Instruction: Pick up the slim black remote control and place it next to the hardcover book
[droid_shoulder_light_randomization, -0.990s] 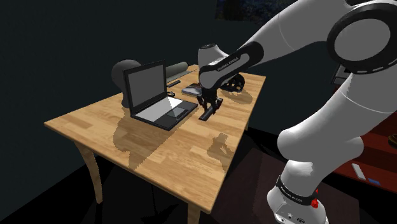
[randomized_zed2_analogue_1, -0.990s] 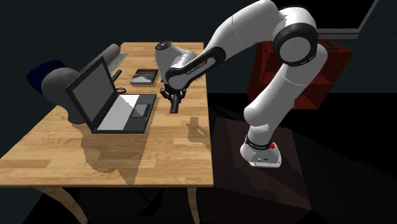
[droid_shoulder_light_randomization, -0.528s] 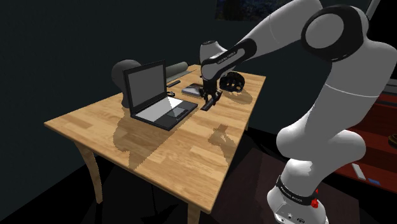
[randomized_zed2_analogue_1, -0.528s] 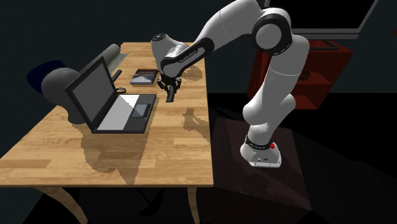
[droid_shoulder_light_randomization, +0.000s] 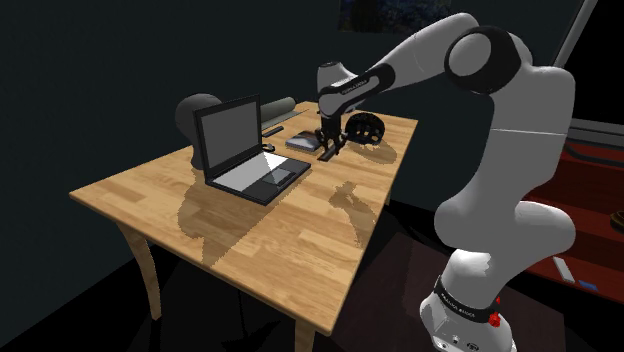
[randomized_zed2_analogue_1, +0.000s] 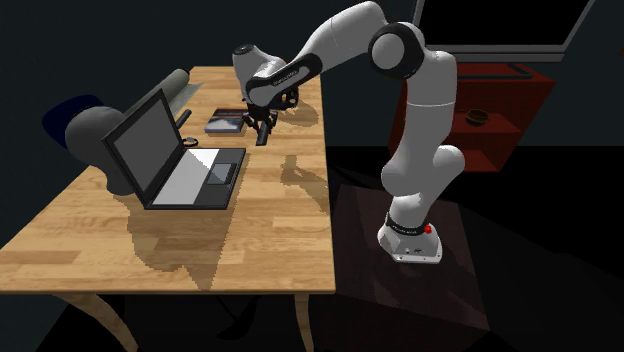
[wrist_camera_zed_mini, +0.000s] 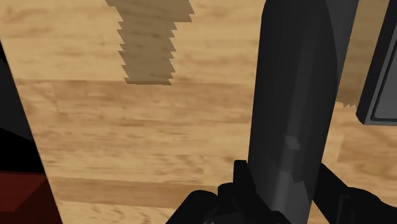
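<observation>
- The slim, flat black remote control (wrist_camera_zed_mini: 294, 95) is clamped near one end between the fingers of the black two-finger tool (wrist_camera_zed_mini: 286, 191). It hangs over the light wooden desk (droid_shoulder_light_randomization: 270, 230), just beside the flat grey hardcover book (droid_shoulder_light_randomization: 303, 142).
- A grip at one end looks weak, so the remote may swing or slide out as the arm moves.
- If the tool lets go with the remote above the desk, it would likely drop, and it could land on the book or skid away from it.
- Lowering further could drive the free end into the desk or nudge the book's edge. Whether that end touches the wood cannot be told.
- The remote's long axis runs across the fingers. Its free end points sideways over the desk, roughly level.
</observation>
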